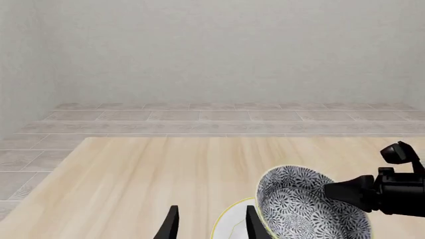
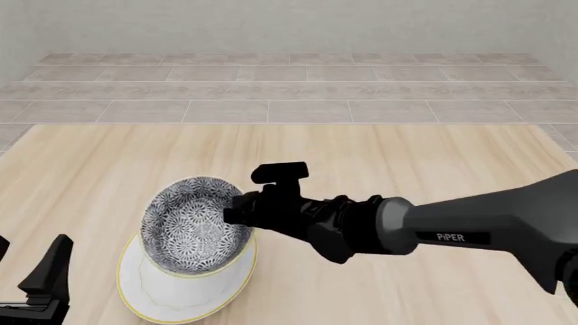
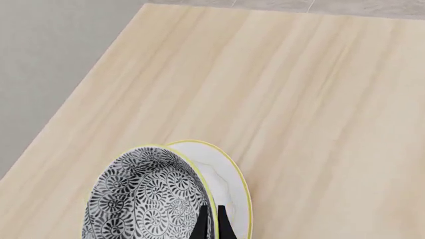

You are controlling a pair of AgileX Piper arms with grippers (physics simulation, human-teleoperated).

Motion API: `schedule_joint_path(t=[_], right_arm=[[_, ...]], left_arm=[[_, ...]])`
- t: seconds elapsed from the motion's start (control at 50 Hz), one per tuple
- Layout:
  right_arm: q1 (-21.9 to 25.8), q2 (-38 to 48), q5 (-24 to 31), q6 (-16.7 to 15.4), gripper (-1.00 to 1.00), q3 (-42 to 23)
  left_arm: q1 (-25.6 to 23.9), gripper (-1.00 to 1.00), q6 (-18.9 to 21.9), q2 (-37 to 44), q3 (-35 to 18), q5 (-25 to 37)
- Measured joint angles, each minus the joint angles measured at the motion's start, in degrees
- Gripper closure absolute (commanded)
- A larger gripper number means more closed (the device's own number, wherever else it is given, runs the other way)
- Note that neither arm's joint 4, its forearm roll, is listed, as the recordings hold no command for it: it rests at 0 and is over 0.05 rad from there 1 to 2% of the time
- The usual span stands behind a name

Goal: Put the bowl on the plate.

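The bowl (image 2: 194,227), patterned blue-grey and white, hangs tilted over the white plate (image 2: 181,298) at the table's front left. My right gripper (image 2: 233,210) is shut on the bowl's right rim. In the right wrist view the fingers (image 3: 211,221) pinch the rim of the bowl (image 3: 146,194), with the plate (image 3: 229,184) showing just beyond. Whether the bowl touches the plate I cannot tell. My left gripper (image 2: 27,261) stands open at the front left corner, holding nothing. Its view shows the bowl (image 1: 299,204), the plate (image 1: 232,221) and the right gripper (image 1: 339,191).
The light wooden table (image 2: 407,156) stretches back and to the right. Beyond its far edge lie a tiled floor (image 2: 289,88) and a grey wall. The right arm (image 2: 470,230) crosses the table from the right.
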Motion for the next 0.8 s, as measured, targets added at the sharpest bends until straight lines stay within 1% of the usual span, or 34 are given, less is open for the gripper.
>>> schedule_joint_path(t=[0.8], right_arm=[[0.9, 1.6, -0.3, 0.2, 1.0, -0.4]], left_arm=[[0.0, -1.0, 0.0, 0.0, 0.0, 0.0]])
